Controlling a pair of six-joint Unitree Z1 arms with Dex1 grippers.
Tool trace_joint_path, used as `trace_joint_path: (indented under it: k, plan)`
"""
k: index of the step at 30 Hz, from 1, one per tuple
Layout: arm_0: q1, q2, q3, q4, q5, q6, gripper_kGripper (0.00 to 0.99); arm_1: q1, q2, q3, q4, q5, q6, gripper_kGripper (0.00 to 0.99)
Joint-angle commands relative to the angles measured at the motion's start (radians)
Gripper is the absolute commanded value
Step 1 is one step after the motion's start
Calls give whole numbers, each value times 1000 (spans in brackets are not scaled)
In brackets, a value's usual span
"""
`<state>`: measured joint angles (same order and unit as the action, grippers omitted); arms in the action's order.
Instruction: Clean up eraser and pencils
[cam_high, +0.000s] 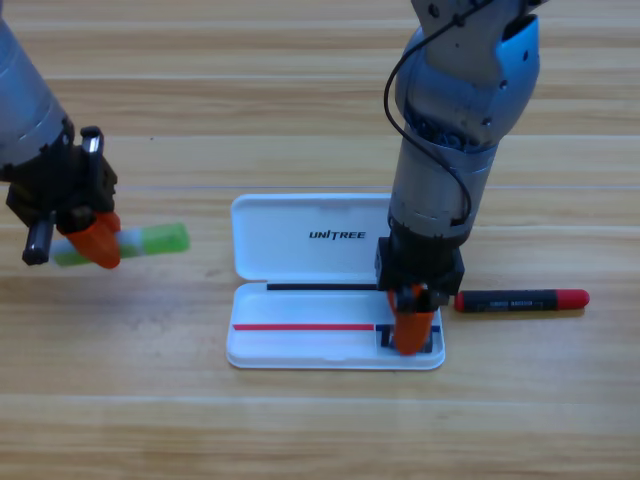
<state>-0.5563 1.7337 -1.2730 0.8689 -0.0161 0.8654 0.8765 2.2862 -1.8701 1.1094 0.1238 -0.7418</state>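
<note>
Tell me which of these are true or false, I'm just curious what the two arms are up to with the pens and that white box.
1. The left gripper is at the green pencil. True: its orange jaws are around the pencil's left part, left of the white case.
2. The black-and-red pencil lies inside the case. False: it lies on the table, just right of the case.
3. The right gripper points down into the case's lower half, at its right end. True.
4. The case is closed. False: it lies open, lid folded back.
5. The eraser lies in plain view on the table. False: only a dark bit shows in the case beside the right gripper's jaws.
</note>
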Motion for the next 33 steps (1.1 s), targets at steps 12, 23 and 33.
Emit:
trace_joint_path:
  k: [12, 23, 33]
  plan:
    - [-174, 98, -81, 2, -31, -43, 0, -70, -516, 388, 12, -30, -31, 954]
    - [-298, 349, -221, -4, -94, -83, 0, -244, -343, 479, -169, -119, -185, 986]
    - [-303, 466, -358, 62, -139, -86, 0, -243, -163, 388, -244, -118, -266, 950]
